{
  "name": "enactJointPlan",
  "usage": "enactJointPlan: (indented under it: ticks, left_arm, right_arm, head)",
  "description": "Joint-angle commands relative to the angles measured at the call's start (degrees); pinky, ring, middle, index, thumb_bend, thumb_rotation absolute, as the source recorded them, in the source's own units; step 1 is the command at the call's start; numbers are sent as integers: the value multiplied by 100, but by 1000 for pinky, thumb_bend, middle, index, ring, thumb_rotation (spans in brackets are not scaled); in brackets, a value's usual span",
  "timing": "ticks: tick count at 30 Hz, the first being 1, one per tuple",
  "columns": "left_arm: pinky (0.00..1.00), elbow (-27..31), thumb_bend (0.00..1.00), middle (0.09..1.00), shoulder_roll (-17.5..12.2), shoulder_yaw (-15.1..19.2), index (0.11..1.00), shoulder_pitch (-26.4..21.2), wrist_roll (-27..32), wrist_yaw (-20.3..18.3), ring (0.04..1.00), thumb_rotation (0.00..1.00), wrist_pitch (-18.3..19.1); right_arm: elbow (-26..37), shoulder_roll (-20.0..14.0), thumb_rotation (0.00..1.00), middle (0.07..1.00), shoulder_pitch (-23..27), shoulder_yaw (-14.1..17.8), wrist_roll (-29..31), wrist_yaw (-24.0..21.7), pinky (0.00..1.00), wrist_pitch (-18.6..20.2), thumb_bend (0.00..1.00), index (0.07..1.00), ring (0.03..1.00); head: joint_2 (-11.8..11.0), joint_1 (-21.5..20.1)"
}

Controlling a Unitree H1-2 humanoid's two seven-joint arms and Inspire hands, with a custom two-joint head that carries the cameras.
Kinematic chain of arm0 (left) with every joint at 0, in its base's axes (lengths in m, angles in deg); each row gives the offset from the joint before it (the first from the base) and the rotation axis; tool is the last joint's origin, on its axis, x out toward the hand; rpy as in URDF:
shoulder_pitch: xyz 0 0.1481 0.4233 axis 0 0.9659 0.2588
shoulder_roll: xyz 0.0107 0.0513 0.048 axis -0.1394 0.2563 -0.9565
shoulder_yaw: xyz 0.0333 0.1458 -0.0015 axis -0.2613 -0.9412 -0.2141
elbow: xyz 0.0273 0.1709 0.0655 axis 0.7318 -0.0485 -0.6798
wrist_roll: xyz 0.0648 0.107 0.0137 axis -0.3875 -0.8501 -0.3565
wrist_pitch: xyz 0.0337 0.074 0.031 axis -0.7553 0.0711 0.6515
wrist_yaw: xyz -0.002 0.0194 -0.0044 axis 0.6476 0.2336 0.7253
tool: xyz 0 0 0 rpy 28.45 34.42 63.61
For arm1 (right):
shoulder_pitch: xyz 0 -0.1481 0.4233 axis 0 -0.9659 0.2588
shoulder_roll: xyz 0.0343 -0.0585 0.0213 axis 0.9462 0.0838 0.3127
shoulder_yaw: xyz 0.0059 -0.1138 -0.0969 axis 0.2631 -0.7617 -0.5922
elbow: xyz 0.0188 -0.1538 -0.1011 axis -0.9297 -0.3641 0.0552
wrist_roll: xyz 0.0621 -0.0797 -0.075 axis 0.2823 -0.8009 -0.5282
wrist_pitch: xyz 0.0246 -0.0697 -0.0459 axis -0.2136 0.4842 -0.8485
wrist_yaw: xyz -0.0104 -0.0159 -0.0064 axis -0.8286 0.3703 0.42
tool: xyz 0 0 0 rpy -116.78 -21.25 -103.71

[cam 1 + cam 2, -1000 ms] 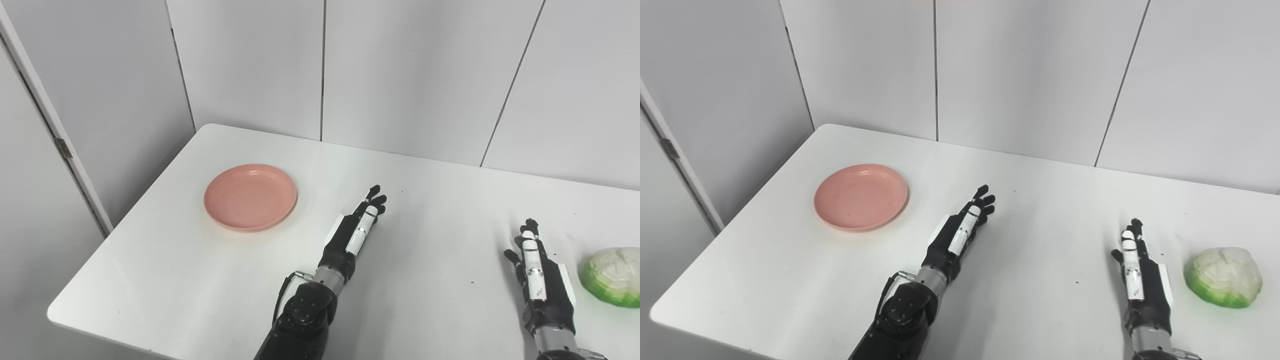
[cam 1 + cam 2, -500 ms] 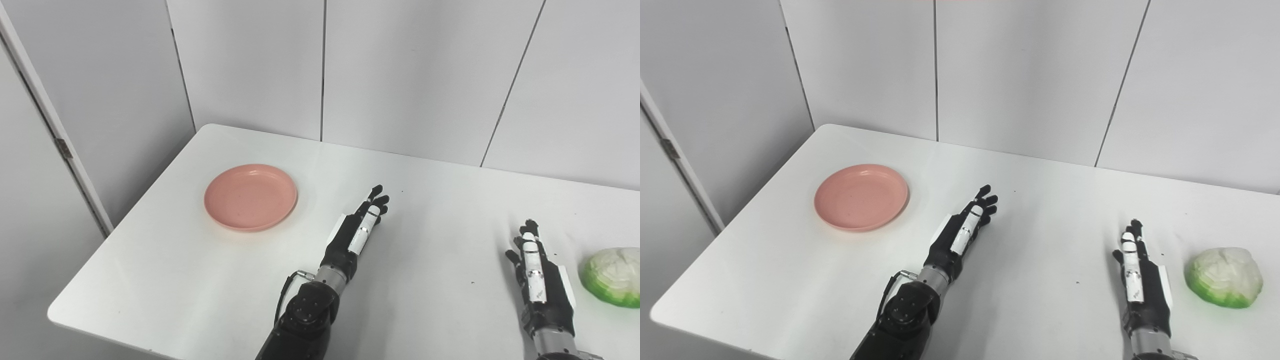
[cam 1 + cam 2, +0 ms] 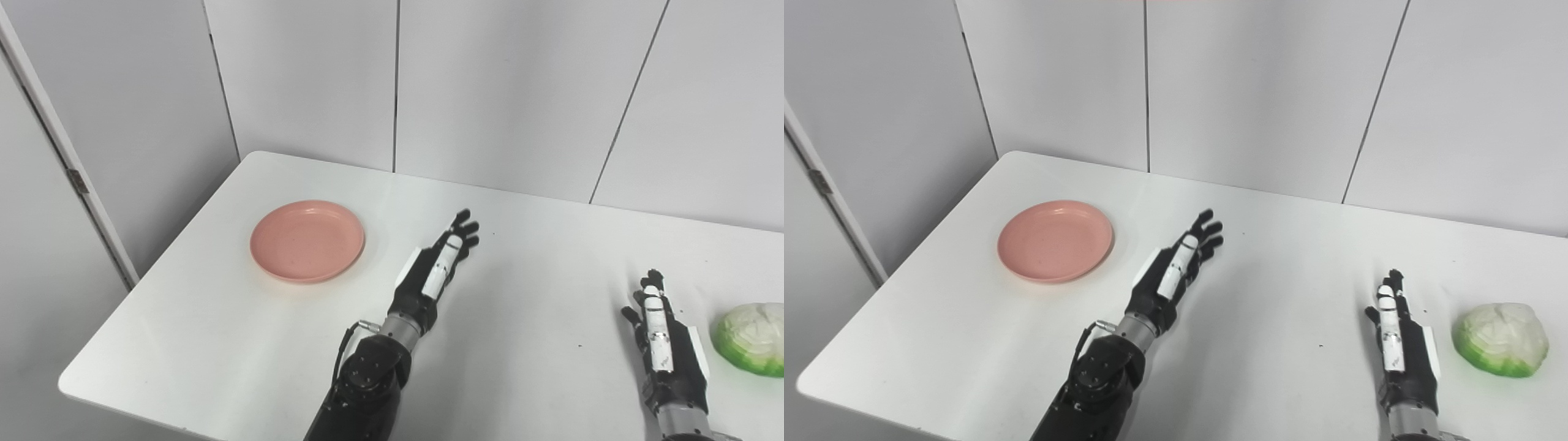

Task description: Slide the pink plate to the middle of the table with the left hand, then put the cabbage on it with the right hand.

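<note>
So starting at the far left there's a pale grey door or panel with a small metal hinge (image 3: 78, 181) on its edge, and grey wall panels (image 3: 502, 92) run behind the whole scene. The round-cornered white table (image 3: 202, 331) takes up most of the view. On its left part sits the round, shallow pink plastic plate (image 3: 307, 240), flat on the surface and nowhere near the middle yet, nothing on it.

Just to the right of the plate, but not touching it, is the black-and-white robotic left hand (image 3: 436, 269). It's released, fingers stretched out and slightly spread, pointing away toward the wall, holding nothing. It's not resting on the tabletop but floating a bit above it. Its black arm comes up from the bottom edge around the centre.

Further right, well apart from that, the matching black-and-white right hand (image 3: 1398, 348) is near the front edge, also released with fingers straight and close together, gripping nothing.

Just beside it on the far right lies the pale white-green rounded cabbage (image 3: 1500, 339), sitting on the table, not touched by the hand
</note>
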Motion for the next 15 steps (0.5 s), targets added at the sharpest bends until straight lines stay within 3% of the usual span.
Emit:
enactJointPlan:
  ticks: [1,6,15]
  left_arm:
    - [967,381,486,941,-24,29,937,-127,81,-52,932,1000,5]
    - [963,902,475,935,-34,78,926,-88,145,-10,930,1000,49]
    - [938,1899,468,929,-124,455,923,-55,287,193,930,1000,175]
  right_arm:
    - [93,-14,1000,1000,150,58,1,29,1000,-209,89,1000,1000]
    - [109,-38,1000,1000,140,69,12,6,1000,-195,92,1000,997]
    - [167,-112,1000,1000,134,40,20,-65,1000,-154,95,1000,1000]
  head:
    - [12,31]
    - [27,79]
    - [67,136]
